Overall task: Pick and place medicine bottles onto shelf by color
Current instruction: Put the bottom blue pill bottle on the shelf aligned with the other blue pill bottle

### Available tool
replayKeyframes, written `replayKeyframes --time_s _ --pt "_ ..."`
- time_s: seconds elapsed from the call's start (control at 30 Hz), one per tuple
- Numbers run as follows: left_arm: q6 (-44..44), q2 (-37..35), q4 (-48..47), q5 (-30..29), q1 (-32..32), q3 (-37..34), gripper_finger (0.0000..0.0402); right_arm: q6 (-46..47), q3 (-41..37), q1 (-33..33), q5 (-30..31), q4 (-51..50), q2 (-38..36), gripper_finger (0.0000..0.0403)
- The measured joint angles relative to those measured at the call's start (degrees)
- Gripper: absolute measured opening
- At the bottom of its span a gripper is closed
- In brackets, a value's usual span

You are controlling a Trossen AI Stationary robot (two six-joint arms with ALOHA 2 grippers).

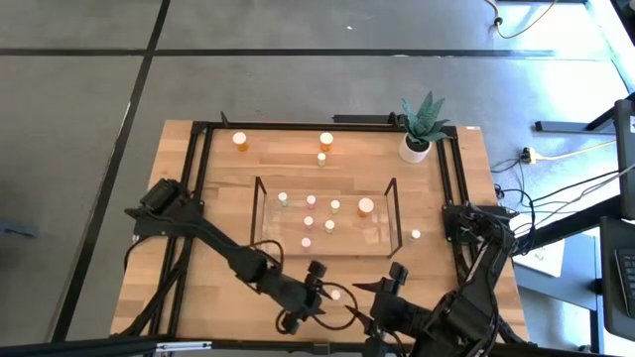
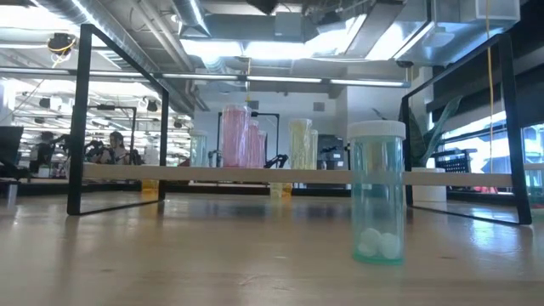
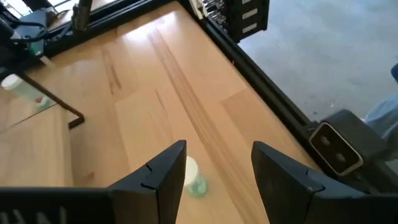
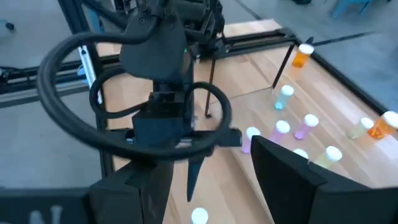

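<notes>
While seven medicine bottles [image 1: 310, 221] stand on the shelf [image 1: 260, 213], the left gripper [image 1: 335, 297], fingers spread, hovers over a greenish bottle [image 3: 194, 177]; right gripper [image 1: 382, 288] spread too.

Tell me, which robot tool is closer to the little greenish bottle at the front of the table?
The left. The left tool is open and hovers right beside the greenish bottle, which sits just off one fingertip. The right tool is open too, but farther off on the bottle's other side.
</notes>
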Motion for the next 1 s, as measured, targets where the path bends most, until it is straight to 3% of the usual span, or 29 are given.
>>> replayKeyframes --time_s 0.23,0.43,0.77,1.0 --pt "-1.95 2.55 -4.28 -0.44 0.11 2.19 0.0175 -1.48 0.00 -0.72 -5.07 -0.11 0.00 0.0215" --pt "-6.39 2.57 -5.90 -1.65 0.26 2.19 0.0175 -4.36 0.00 -0.89 -12.82 0.31 0.00 0.0215" --pt "-6.29 2.57 -5.88 -2.12 0.95 2.19 0.0175 -4.39 0.00 -0.89 -25.96 0.48 0.04 0.0215" --pt "-6.10 2.59 -5.18 -1.39 1.98 2.14 0.0183 -4.39 -0.02 -0.89 -30.87 0.48 0.04 0.0215"
